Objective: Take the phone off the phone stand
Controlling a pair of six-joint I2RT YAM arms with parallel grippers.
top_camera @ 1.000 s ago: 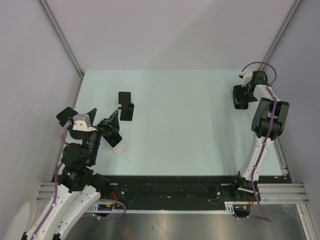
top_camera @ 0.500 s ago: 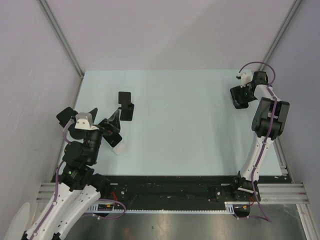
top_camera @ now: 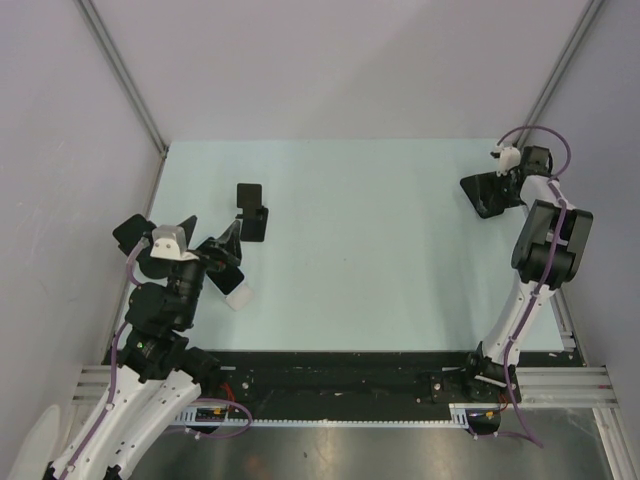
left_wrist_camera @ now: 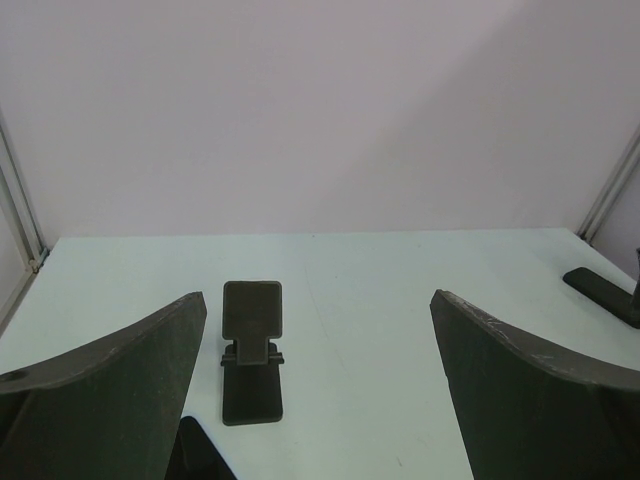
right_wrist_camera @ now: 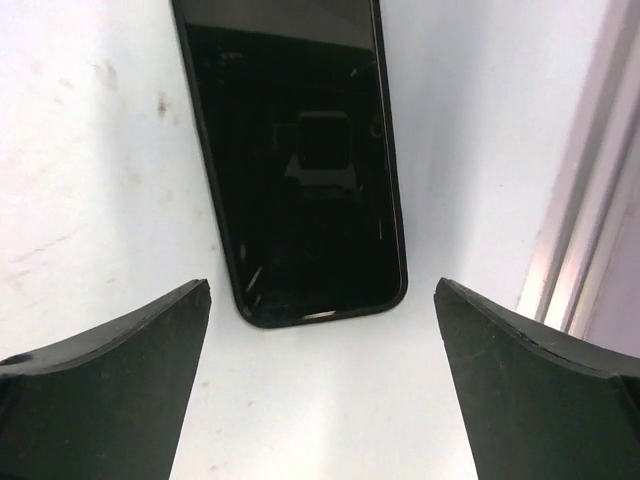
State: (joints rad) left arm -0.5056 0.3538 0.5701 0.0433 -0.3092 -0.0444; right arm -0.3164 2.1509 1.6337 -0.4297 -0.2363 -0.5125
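Observation:
The black phone (right_wrist_camera: 295, 150) lies flat on the table, screen up, at the far right (top_camera: 480, 196); it also shows in the left wrist view (left_wrist_camera: 600, 288). The black phone stand (top_camera: 251, 212) stands at the left of the table with nothing on it, also in the left wrist view (left_wrist_camera: 251, 350). My right gripper (right_wrist_camera: 322, 290) is open and empty, just behind the phone's near end (top_camera: 508, 184). My left gripper (left_wrist_camera: 318, 300) (top_camera: 208, 230) is open and empty, a little short of the stand.
A metal frame rail (right_wrist_camera: 590, 190) runs along the table's right edge, close beside the phone. Grey walls enclose the table at the back and on both sides. The pale table surface (top_camera: 370, 250) lies between stand and phone.
The right wrist has drawn back to the right, and the phone now lies flat on the table in front of its open jaws. The left arm has barely moved.

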